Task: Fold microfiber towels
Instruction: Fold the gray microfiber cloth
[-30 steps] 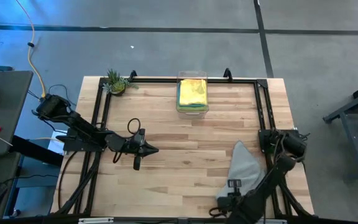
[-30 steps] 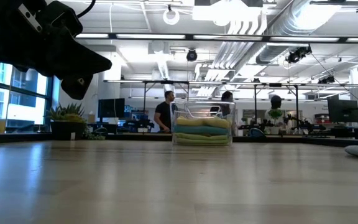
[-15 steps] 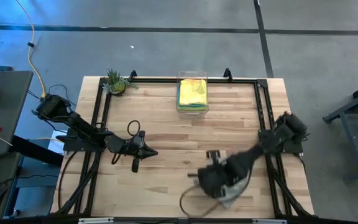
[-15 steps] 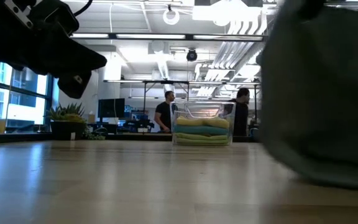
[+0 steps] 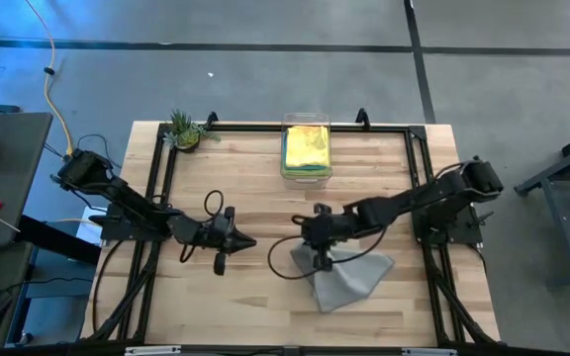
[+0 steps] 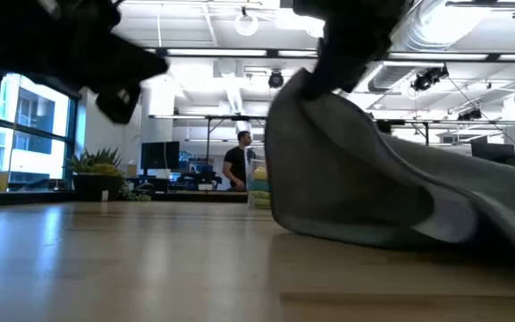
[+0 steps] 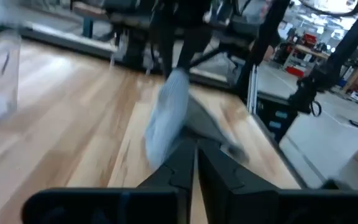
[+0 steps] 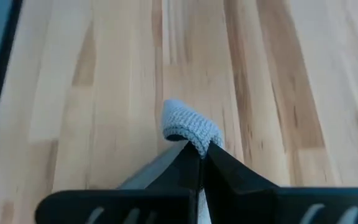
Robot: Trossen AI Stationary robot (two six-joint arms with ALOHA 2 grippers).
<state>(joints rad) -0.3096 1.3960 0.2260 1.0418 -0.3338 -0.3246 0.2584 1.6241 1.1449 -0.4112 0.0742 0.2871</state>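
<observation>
The right gripper (image 5: 317, 237) is pinched tight on a corner of the grey towel (image 5: 349, 277), near the middle of the table (image 5: 265, 297). In the right wrist view a small fold of the cloth (image 8: 188, 127) pokes out just beyond the closed fingertips (image 8: 225, 163), lifted off the wood. The rest of the towel trails from that held corner down onto the table, toward the right arm's side and the near edge. The left gripper (image 5: 245, 240) hovers just left of it, fingers closed and holding nothing, apart from the cloth. At the far edge the clear bin (image 5: 306, 148) holds the remaining towels (image 5: 307, 144), yellow on top; the colours beneath are hard to make out.
</observation>
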